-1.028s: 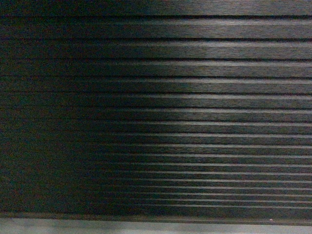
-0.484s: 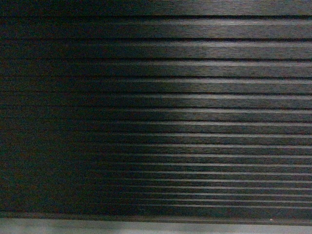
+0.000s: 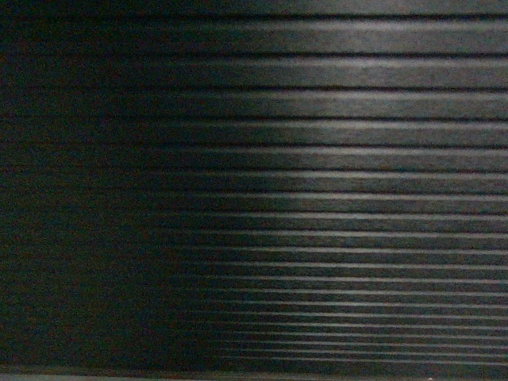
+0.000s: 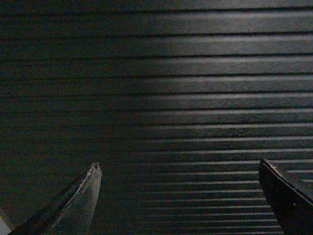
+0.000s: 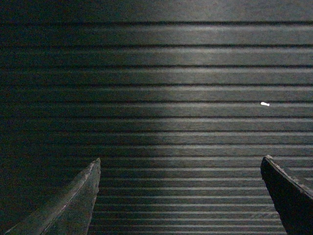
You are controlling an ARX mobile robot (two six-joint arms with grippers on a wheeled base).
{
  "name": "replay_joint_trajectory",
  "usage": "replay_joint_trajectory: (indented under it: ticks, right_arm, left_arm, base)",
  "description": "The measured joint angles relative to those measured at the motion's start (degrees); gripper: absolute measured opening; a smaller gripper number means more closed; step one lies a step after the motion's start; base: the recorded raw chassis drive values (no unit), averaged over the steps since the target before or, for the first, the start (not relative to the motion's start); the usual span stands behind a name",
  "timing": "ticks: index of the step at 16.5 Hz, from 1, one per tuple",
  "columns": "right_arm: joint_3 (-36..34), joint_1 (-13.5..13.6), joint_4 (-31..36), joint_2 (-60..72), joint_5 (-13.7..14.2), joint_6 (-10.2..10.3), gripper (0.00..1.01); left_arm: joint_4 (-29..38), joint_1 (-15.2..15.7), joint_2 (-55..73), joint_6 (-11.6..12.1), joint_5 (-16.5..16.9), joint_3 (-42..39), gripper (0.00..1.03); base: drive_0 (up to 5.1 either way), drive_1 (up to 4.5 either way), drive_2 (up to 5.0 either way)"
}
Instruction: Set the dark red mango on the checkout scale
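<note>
Mango and scale out of sight in all three views. Checkout [image 3: 317,159] ribbed dark front fills every frame, close ahead of both grippers. Left gripper [image 4: 181,169] spread wide, nothing between fingers; right gripper [image 5: 181,164] likewise spread and bare.

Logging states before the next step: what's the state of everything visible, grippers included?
checkout: ribbed front fills all three views, countertop out of sight
left gripper: open, empty
right gripper: open, empty
dark red mango: not visible
scale: not visible
</note>
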Motion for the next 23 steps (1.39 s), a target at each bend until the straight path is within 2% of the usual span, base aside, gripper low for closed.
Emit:
replay_joint_trajectory:
  ticks: [23]
  right_arm:
    - [0.0,0.0,0.24,0.0,0.11,0.04,0.98]
  left_arm:
    - [0.24,0.0,0.0,0.02,0.07,0.0,0.98]
  base:
    - [0.0,0.0,0.0]
